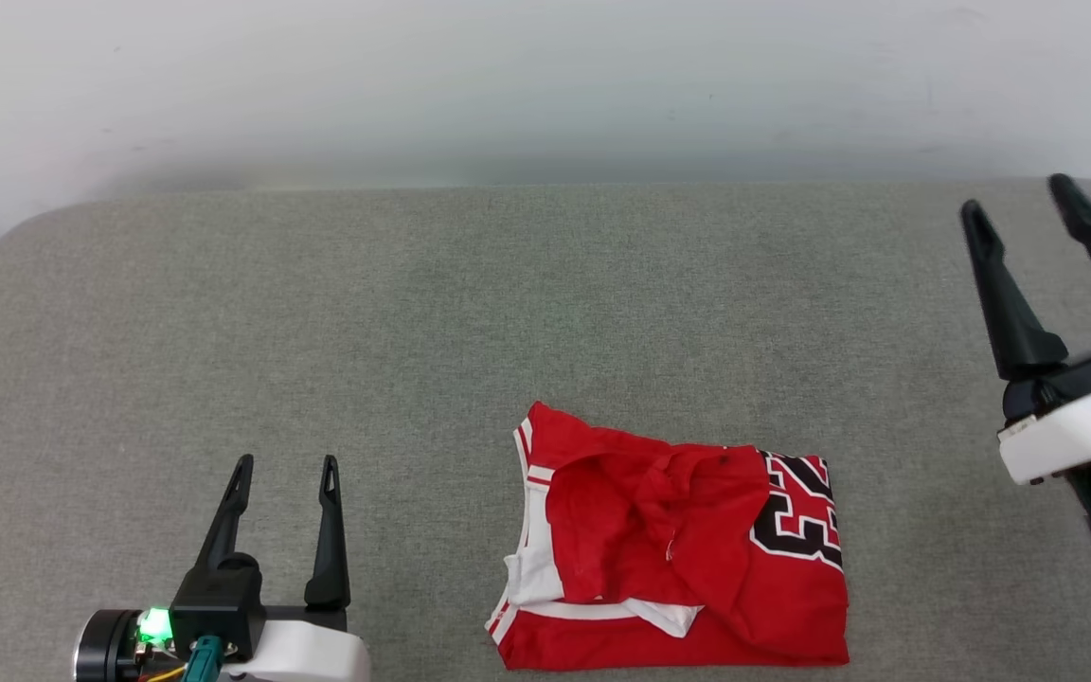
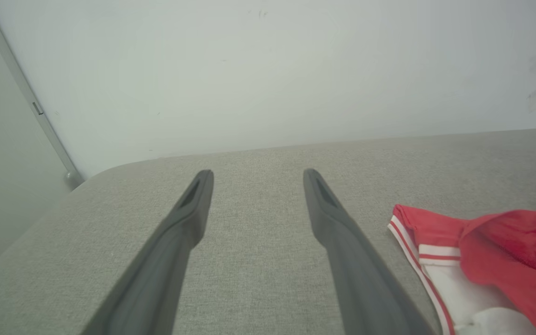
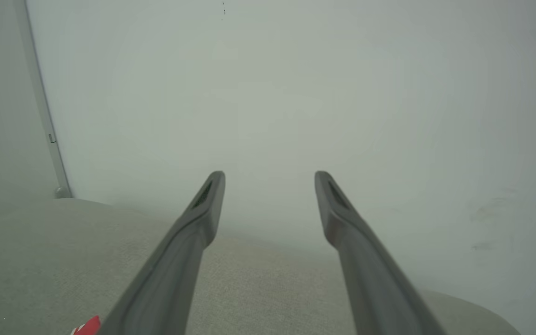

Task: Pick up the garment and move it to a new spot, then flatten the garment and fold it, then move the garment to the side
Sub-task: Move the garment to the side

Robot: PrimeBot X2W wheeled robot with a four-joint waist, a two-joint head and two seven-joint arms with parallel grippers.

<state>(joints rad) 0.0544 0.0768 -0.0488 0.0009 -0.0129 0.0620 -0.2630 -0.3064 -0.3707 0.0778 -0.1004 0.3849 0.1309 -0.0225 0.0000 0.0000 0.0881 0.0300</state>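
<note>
**A:** Where does the garment (image 1: 669, 549) lie?

**B:** On the grey tabletop (image 1: 413, 313), near its front edge and a little right of the middle in the head view. It is folded into a rough rectangle. A rumpled red flap lies across the top, white sleeve cloth with red-and-white striped trim shows along its left side, and black white-edged lettering (image 1: 796, 516) reading "23" shows on its right side.

**A:** And the left claw (image 1: 287, 461)?

**B:** It is at the lower left of the head view, to the left of the garment and apart from it. Its two dark fingers are spread wide with nothing between them, and a green light (image 1: 155, 625) glows on the wrist behind them. In the left wrist view the left claw (image 2: 257, 172) points over bare tabletop toward the pale wall (image 2: 268, 70), and the striped edge of the garment (image 2: 505, 242) lies just beside the finger on that view's right, with no contact visible.

**A:** And the right claw (image 1: 1016, 194)?

**B:** It is at the right edge of the head view, its fingertips by the far right corner of the tabletop, well apart from the garment. In the right wrist view the right claw (image 3: 269, 174) is also spread wide and empty. It faces the wall, and a small red corner of the garment (image 3: 89, 325) shows at the bottom edge
</note>
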